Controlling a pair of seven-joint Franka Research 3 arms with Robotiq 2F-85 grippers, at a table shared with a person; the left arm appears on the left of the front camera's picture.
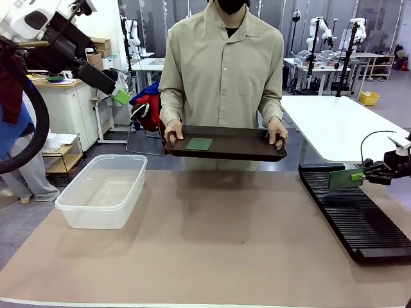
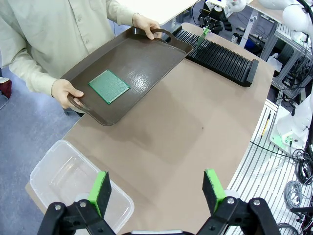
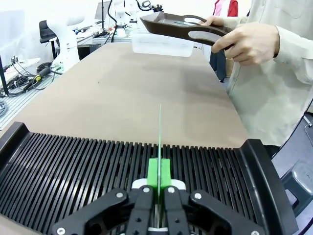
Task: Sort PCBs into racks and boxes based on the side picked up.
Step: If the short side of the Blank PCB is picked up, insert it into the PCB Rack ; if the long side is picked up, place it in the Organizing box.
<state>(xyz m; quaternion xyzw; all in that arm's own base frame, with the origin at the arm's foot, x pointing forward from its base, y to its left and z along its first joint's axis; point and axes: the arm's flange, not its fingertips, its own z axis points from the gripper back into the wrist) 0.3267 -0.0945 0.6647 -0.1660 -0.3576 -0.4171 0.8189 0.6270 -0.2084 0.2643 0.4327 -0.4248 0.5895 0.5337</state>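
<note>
Note the right gripper clenched on the held PCB, carried edge-on and upright over the far end of the rack at the right side of the table; cannot tell from these views whether the lower edge already touches a slot. Align that lower edge with a single slot, parallel to the ribs, before any descent; lower straight down, without twist or tilt, to avoid jamming against a rib or bridging two slots; let go only after seating between two ribs, then withdraw straight up. Note the left gripper released, green pads well apart, raised high at the left of the scene; hold it away from the tray during the insertion. Find the second PCB lying flat on the left part of the tray, carried at the far edge of the table in the person's hands; find the box on the far left of the table. Treat the rack as rigid, black, long and low, with many narrow parallel slots; treat the boards as thin, stiff, green rectangles with a fine dotted grid; treat the box as clear smooth plastic with rounded corners and a rim; treat the tray as glossy dark brown with loop handles; treat the table cover as matte tan.
</note>
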